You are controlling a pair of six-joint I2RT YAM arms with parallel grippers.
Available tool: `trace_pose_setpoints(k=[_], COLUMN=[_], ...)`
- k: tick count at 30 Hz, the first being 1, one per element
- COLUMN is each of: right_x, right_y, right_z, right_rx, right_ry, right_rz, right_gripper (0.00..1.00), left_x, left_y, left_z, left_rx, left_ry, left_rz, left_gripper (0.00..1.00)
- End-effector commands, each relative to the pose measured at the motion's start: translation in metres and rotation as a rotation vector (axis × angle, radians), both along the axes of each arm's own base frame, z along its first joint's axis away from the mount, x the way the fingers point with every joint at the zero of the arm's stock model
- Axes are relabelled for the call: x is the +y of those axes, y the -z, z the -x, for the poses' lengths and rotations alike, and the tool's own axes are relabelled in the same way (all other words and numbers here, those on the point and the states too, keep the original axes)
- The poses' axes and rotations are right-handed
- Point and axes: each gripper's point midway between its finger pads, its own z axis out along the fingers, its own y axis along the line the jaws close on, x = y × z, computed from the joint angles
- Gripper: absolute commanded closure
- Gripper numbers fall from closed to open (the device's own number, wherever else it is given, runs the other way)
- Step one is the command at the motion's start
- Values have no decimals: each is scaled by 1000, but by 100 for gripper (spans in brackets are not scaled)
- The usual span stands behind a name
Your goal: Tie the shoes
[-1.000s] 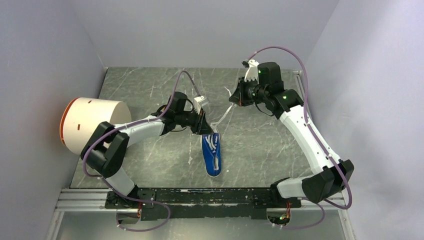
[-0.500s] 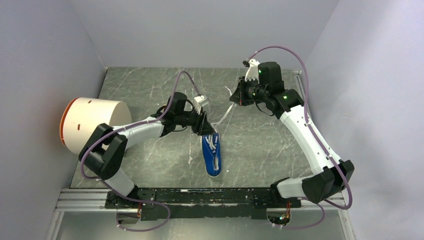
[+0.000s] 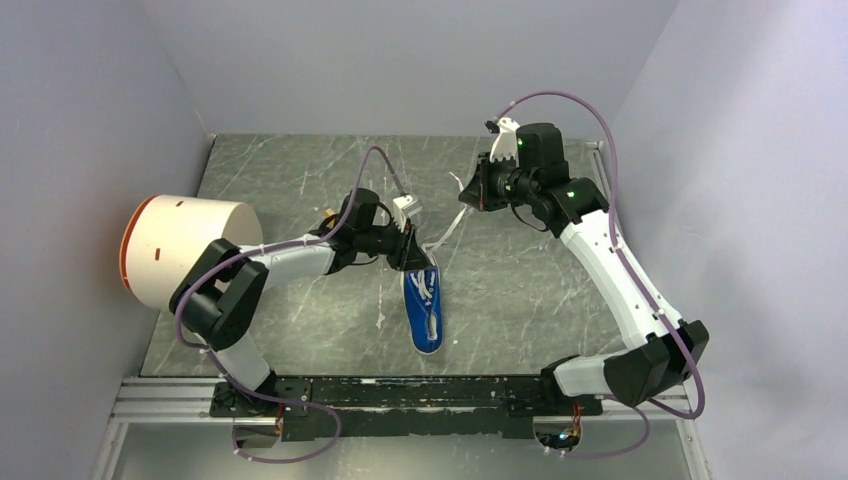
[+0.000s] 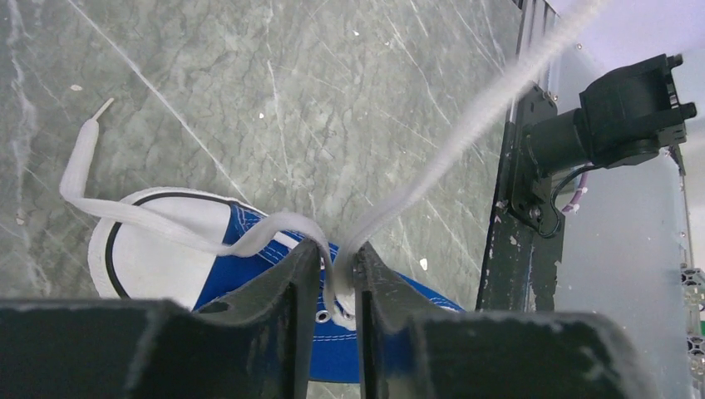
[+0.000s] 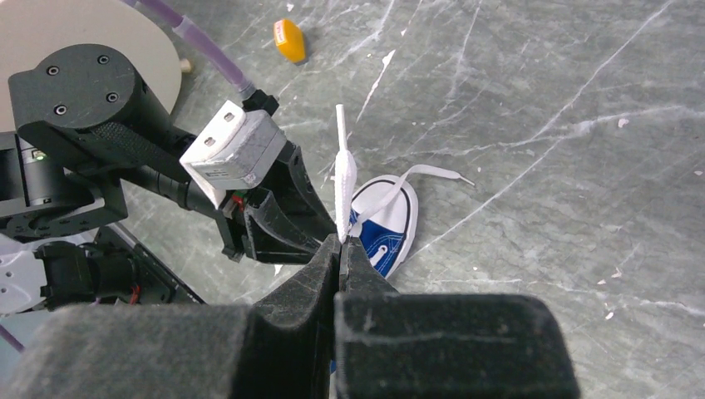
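Observation:
The blue sneaker (image 3: 424,312) lies on the grey marble table with its white toe cap toward the back. My left gripper (image 3: 408,252) sits at the shoe's upper lacing. In the left wrist view its fingers (image 4: 301,278) are closed to a narrow gap with both white lace strands between them, over the shoe (image 4: 241,241). One strand (image 4: 83,158) trails slack across the toe cap. The other lace (image 3: 447,232) runs taut up to my right gripper (image 3: 470,196). The right gripper (image 5: 339,243) is shut on this lace (image 5: 342,179) above the shoe (image 5: 389,229).
A large white cylinder with an orange rim (image 3: 185,248) lies at the table's left. A small yellow block (image 5: 290,40) sits on the table behind the left arm. A black rail (image 3: 420,392) runs along the near edge. Walls close in on three sides.
The left arm's elbow and cable have shifted slightly right and up. Both grippers, the shoe and the taut lace stay about where they were.

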Motion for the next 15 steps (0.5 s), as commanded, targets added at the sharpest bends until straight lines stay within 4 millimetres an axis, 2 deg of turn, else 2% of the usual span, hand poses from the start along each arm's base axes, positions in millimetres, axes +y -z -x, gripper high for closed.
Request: trace_pose_setpoints(k=[1, 4, 7, 12, 15], right_x=[0, -2, 9, 50, 84], right_y=[-13, -4, 3, 41, 68], right_z=[-1, -11, -28, -63, -71], right_rx=[-25, 6, 50, 227, 351], right_ry=[5, 58, 72, 19, -33], right_rz=[-17, -4, -33, -83, -123], right_gripper=[100, 100, 100, 100, 100], left_x=[-8, -3, 1, 5, 6], left_y=[-16, -17, -20, -22, -25], left_z=[0, 7, 14, 20, 22], left_rx=[-68, -68, -57, -58, -65], left_ry=[37, 32, 30, 29, 23], left_rz=[54, 55, 72, 69, 81], left_gripper=[80, 87, 90, 92, 93])
